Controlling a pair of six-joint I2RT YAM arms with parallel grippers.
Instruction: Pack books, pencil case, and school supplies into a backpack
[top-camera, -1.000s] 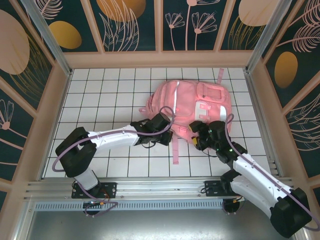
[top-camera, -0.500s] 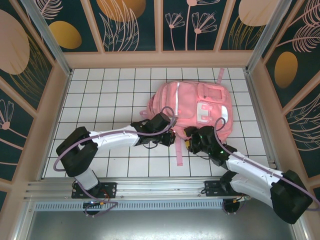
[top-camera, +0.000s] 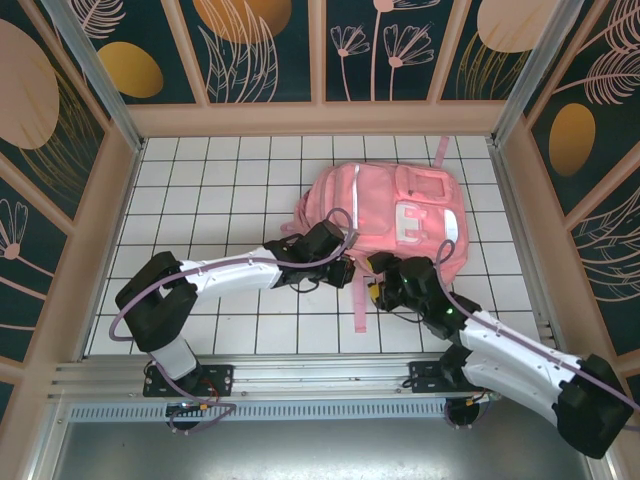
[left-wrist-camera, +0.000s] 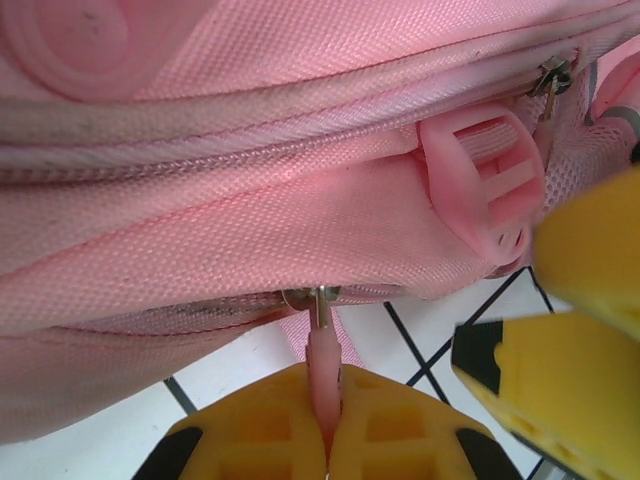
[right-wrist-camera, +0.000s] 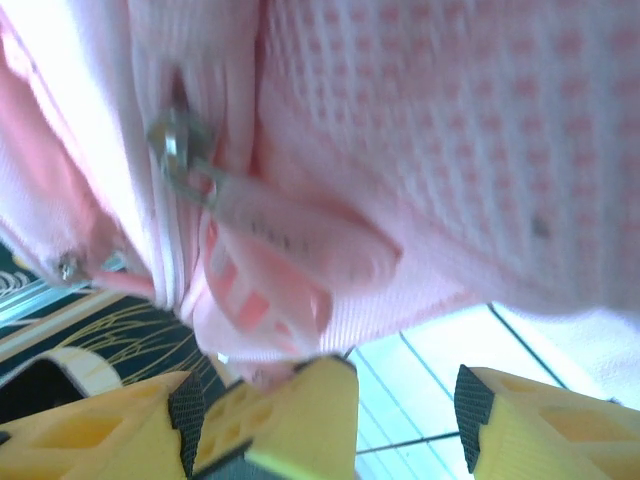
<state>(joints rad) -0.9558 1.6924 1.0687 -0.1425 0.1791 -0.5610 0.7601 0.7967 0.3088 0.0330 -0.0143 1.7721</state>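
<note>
Left wrist: left gripper (left-wrist-camera: 325, 430) clenched on pink zipper pull (left-wrist-camera: 322, 362) of backpack (left-wrist-camera: 200, 230). Right wrist: right gripper (right-wrist-camera: 400, 385) released, fingers (right-wrist-camera: 540, 420) spread (tile (right-wrist-camera: 420, 345) in gap). Top: grips hidden.

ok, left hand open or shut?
Shut: the left hand has its yellow fingers pressed together on the pink zipper pull of the backpack.
</note>
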